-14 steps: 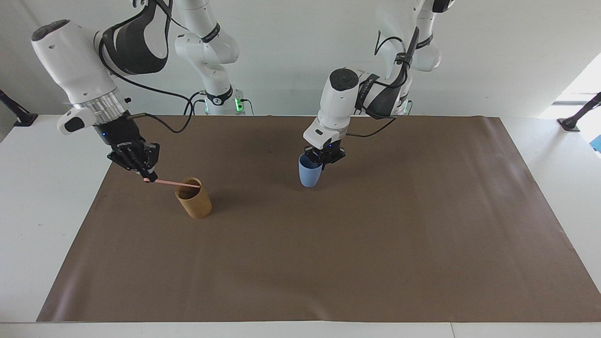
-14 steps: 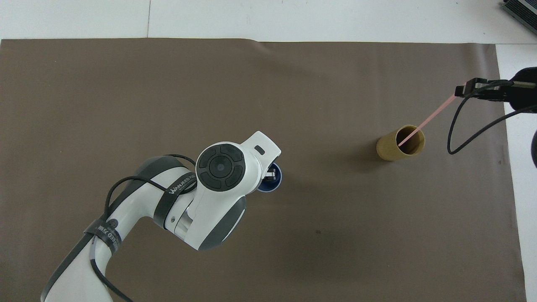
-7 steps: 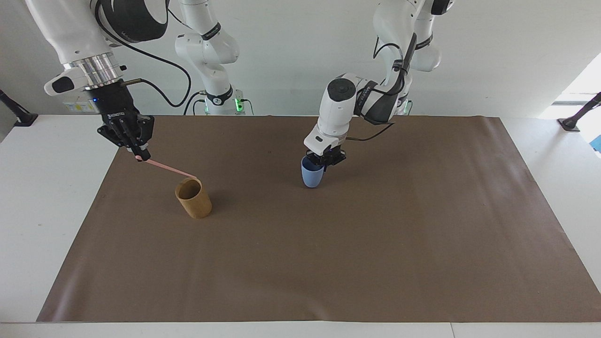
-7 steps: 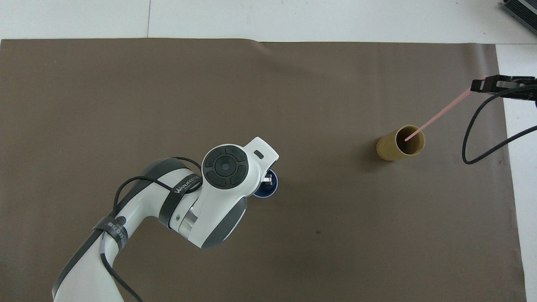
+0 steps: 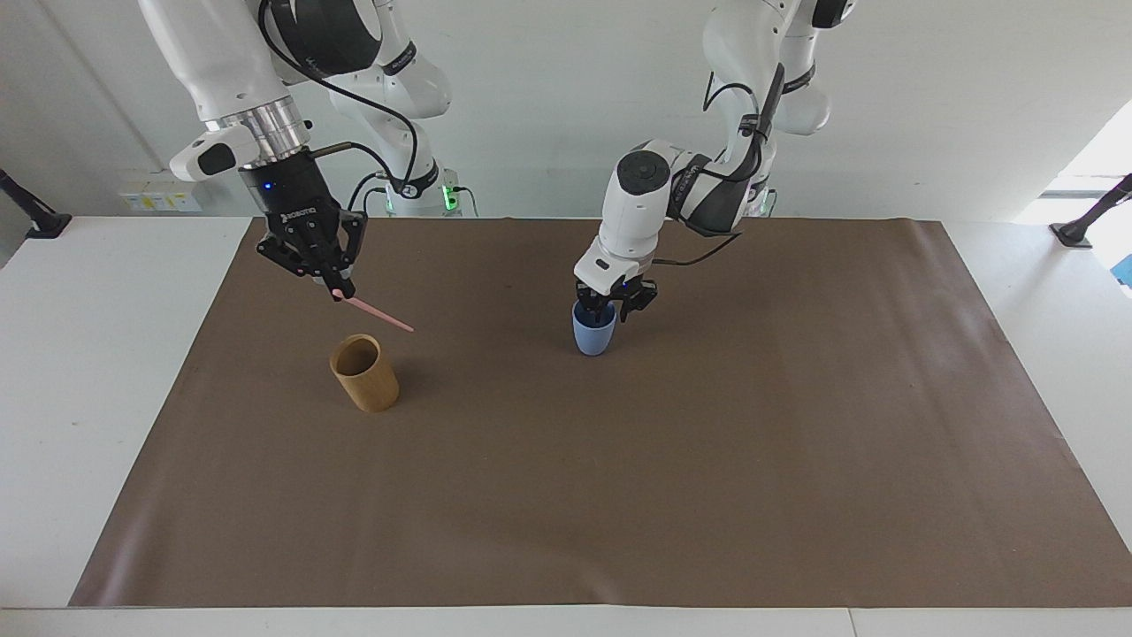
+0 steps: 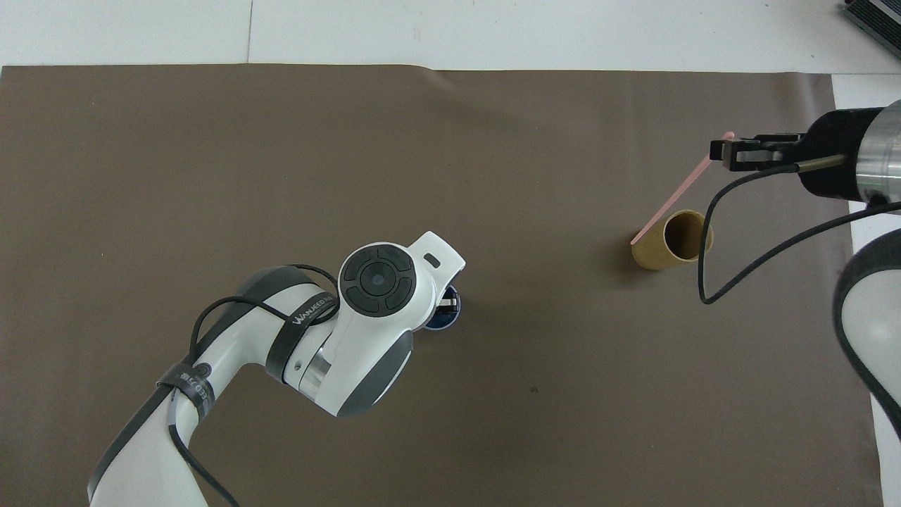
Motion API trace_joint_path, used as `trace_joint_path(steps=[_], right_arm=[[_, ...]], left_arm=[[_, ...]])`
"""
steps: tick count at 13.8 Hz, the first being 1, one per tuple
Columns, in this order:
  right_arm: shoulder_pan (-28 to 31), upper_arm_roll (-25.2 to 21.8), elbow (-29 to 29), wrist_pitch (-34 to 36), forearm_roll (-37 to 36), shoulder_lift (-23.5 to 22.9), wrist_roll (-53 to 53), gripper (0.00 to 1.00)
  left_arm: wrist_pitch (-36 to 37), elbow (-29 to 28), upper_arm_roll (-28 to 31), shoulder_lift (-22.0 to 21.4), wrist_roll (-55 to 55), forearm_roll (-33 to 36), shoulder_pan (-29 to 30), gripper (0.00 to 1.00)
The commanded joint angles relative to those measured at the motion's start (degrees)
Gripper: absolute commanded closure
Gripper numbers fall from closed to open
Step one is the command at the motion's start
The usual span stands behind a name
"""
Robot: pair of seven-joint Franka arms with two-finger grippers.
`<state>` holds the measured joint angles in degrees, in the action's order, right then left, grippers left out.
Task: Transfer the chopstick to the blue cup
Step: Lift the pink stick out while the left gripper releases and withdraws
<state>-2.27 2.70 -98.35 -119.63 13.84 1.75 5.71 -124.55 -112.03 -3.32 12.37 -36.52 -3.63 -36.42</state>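
The right gripper [image 5: 337, 289] is pinching the chopstick [image 5: 376, 312] in the air above the tan cup [image 5: 364, 372]. The left gripper [image 5: 608, 310] is sitting at the rim of the blue cup [image 5: 593, 334], mid-mat; whether its fingers are clamping the rim cannot be told.

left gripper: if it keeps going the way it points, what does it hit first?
The left gripper points straight down at the blue cup, fingers about its rim; it would likely meet the cup first. Depth is unclear.

White table [image 5: 97, 354], brown mat [image 5: 619, 460].
We see a plain pale wall [image 5: 531, 106] and bright daylight at one edge.
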Motion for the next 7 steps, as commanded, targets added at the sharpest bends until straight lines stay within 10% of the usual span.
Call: trace_joint_path(steps=[1, 7], right_arm=[[-3.26, 0.11, -0.53, -1.13, -1.09, 0.97, 0.62, 1.0], [-10.73, 0.28, -3.5, -0.95, -4.79, 3.6, 0.45, 1.0]], left_arm=[[5.09, 1.54, 1.38, -2.51, -0.22, -0.14, 0.46, 0.0], [10.1, 2.43, 1.39, -11.65, 6.88, -0.14, 10.82, 0.0]])
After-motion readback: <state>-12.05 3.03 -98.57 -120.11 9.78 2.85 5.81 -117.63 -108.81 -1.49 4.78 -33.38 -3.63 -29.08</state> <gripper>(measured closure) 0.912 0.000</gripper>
